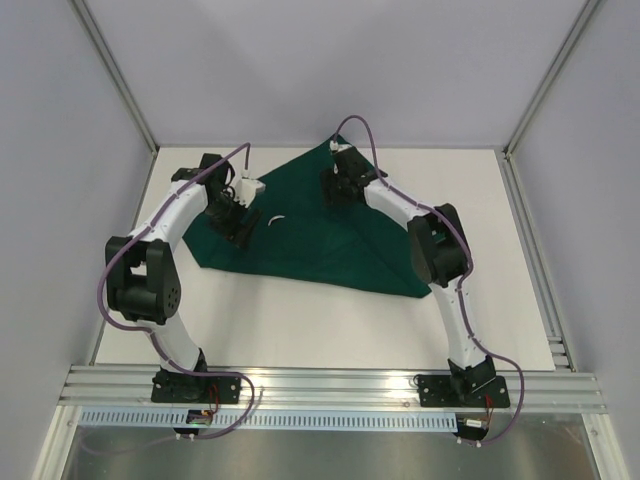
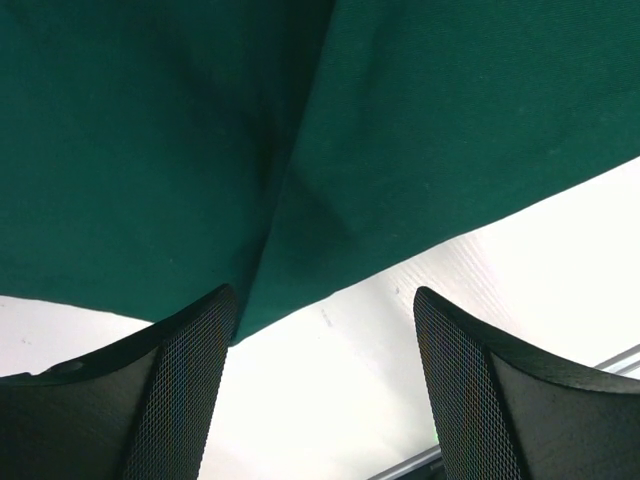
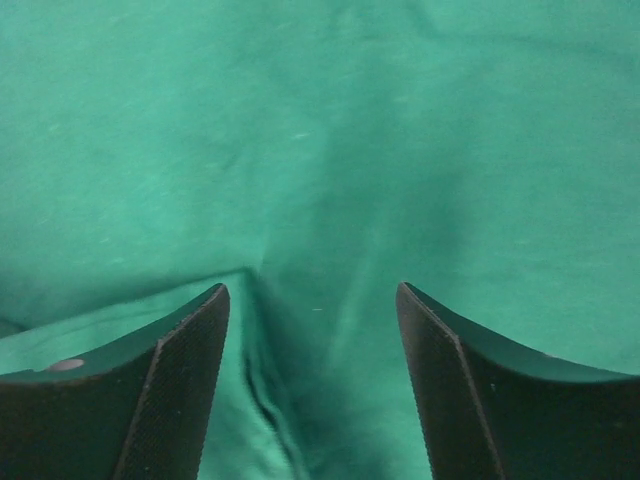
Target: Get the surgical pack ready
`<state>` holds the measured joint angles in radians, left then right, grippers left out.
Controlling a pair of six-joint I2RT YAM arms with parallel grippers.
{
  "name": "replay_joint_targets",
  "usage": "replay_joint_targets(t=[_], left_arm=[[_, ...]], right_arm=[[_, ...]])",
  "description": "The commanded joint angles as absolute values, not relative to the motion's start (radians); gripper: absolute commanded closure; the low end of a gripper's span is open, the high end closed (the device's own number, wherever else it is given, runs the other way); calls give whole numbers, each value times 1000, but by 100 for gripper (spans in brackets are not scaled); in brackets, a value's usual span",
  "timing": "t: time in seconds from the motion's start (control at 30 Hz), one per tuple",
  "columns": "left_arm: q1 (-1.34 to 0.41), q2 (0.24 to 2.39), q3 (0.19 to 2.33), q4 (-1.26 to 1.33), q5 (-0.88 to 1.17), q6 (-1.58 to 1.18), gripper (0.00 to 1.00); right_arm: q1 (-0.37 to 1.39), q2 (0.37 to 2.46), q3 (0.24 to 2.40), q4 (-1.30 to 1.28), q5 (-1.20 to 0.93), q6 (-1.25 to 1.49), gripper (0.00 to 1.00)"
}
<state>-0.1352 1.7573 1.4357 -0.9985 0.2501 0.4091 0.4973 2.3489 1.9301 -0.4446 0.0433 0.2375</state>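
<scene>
The dark green cloth [image 1: 310, 235] lies spread on the white table [image 1: 300, 320], partly folded into a rough triangle. My left gripper [image 1: 238, 225] is open over the cloth's left part; in the left wrist view [image 2: 322, 295] its jaws stand wide above the cloth's edge [image 2: 200, 130] and bare table. My right gripper [image 1: 335, 190] is open over the cloth's far middle; in the right wrist view [image 3: 312, 288] its jaws straddle a crease in the cloth [image 3: 400, 130]. A small white curved piece [image 1: 277, 221] lies on the cloth between the grippers. Tray, instruments and pouches are out of view.
Grey enclosure walls with metal posts [image 1: 120, 80] close in the table on three sides. A metal rail [image 1: 330, 385] runs along the near edge by the arm bases. Bare white table [image 2: 560, 260] lies in front of the cloth.
</scene>
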Motion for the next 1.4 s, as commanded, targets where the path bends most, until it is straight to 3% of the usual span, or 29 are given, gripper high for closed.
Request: replay_joint_targets(t=[0.0, 0.23, 0.33, 0.37, 0.47, 0.67, 1.17, 1.37], left_arm=[[-141, 1714, 1486, -997, 235, 416, 19], [-127, 1631, 1451, -1006, 172, 416, 20], [-121, 1600, 1393, -1015, 189, 422, 30], [-121, 1591, 1373, -1012, 192, 426, 32], [-123, 1621, 1316, -997, 204, 434, 43], [-140, 1713, 1335, -983, 224, 416, 49], [-149, 1997, 1427, -913, 86, 399, 48], [-149, 2013, 1393, -876, 72, 402, 48]], right_arm=[[483, 2254, 1944, -436, 54, 256, 29], [479, 1991, 1820, -448, 121, 221, 27], [479, 1846, 1640, -448, 72, 256, 43], [482, 1810, 1590, -448, 57, 288, 56], [500, 1694, 1392, -440, -23, 354, 77], [545, 1600, 1108, -373, -126, 455, 98], [509, 1657, 916, -236, -120, 549, 100], [485, 1666, 867, -236, -83, 545, 100]])
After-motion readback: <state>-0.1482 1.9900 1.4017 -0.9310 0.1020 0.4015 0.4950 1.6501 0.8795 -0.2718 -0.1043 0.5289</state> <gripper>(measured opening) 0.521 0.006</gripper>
